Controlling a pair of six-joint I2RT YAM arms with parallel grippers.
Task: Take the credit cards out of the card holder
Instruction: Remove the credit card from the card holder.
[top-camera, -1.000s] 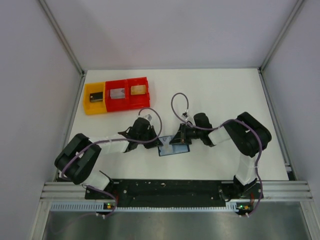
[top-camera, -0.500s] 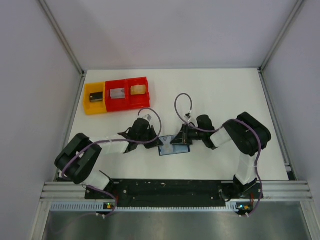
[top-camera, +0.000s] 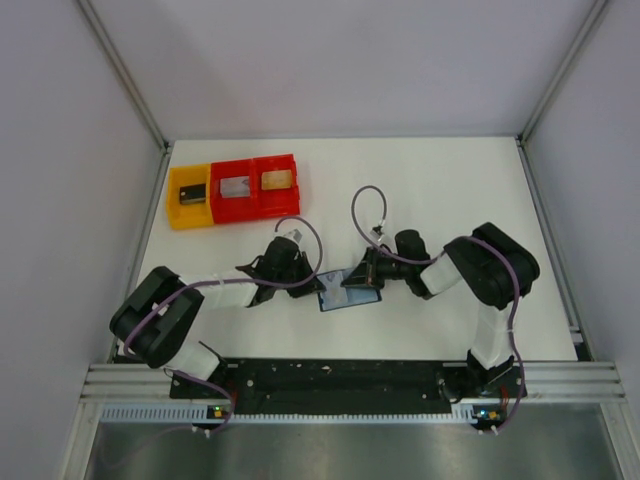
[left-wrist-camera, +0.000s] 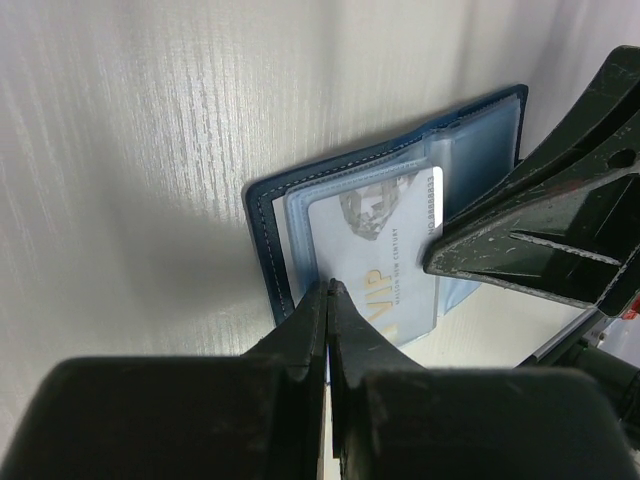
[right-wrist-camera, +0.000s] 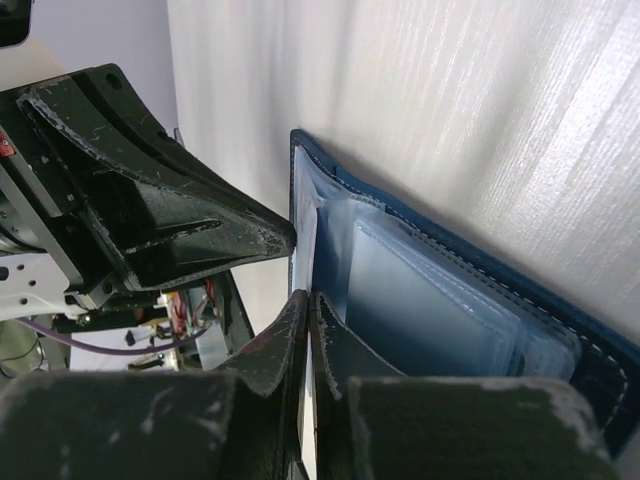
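Dark navy card holder (top-camera: 350, 298) open flat on the white table (top-camera: 450, 190), a white VIP card (left-wrist-camera: 385, 250) inside.

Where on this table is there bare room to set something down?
Bare: the far stretch of the table right of the red and yellow bins, and the near strip in front of the card holder. Crowded: the middle, where the left gripper and right gripper meet at the card holder.

We see the right gripper (right-wrist-camera: 303, 298) has closed the last bit — tips meeting at the card holder (right-wrist-camera: 440, 300) sleeves. Its wrist drifted slightly toward 3 o'clock.
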